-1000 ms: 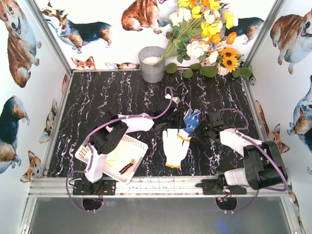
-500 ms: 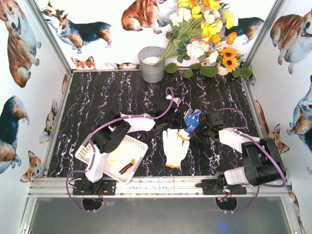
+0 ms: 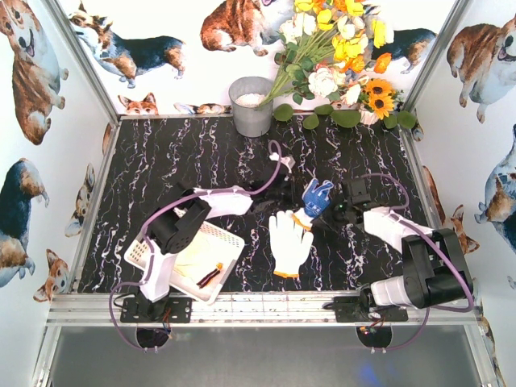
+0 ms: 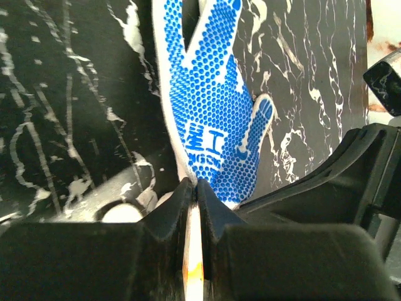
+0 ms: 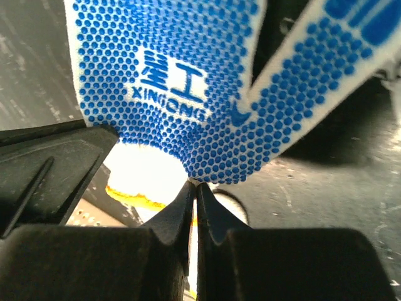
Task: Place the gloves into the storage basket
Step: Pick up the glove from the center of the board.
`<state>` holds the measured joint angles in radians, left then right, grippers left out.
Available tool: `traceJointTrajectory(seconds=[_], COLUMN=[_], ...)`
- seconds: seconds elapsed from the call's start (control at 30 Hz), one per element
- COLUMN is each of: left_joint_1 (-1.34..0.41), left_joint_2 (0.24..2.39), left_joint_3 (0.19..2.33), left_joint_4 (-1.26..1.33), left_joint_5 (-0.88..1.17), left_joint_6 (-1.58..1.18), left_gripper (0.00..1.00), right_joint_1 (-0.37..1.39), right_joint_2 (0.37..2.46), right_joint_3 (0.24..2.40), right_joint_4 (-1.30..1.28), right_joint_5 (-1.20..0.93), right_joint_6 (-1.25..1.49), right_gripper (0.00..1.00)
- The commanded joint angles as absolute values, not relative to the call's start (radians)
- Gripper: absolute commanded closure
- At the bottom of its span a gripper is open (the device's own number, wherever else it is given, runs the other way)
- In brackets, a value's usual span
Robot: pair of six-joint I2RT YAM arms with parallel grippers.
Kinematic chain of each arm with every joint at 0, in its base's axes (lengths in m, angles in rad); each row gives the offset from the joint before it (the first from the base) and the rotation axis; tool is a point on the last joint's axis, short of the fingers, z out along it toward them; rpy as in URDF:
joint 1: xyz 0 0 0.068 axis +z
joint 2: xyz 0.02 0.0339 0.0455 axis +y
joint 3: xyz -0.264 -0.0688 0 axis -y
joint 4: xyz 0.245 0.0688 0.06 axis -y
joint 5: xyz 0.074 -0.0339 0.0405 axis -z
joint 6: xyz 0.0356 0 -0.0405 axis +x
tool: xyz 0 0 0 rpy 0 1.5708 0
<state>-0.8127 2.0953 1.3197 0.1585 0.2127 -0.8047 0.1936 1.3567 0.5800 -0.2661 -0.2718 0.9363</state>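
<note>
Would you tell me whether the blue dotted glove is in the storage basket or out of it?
Out: the blue dotted glove is over the black table, well right of the storage basket.

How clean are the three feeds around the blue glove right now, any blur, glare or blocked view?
Top view: evenly lit and sharp, blue glove small but clear. Left wrist view: glove dots crisp, dark left gripper fills the bottom. Right wrist view: very close, print readable, pale cuff washed out, right gripper blocks the bottom.
</note>
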Motion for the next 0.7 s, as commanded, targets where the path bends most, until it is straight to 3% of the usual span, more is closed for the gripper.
traceJointTrajectory(seconds=[0.0, 0.3, 0.67], left_joint_1=[-0.778, -0.766, -0.769], left_joint_2=[1.996, 1.852, 1.711], left_joint_3=[1.26, 1.097, 0.91], left_joint_4=[0.191, 0.192, 0.248], left_joint_5=[0.176, 0.117, 0.084], left_joint_6=[-0.798, -0.837, -0.935], left_gripper=[1.0, 1.0, 1.0], right_joint_1=[0.19, 0.215, 0.274], right_joint_2=[1.387, 1.501, 1.476], right_joint_3=[0.672, 0.757, 0.791], right_joint_4=[-0.248, -0.275, -0.371], right_joint_5=[-0.402, -0.544, -0.547], right_joint_6=[0.89, 0.844, 0.799], right_gripper=[1.0, 1.0, 1.0])
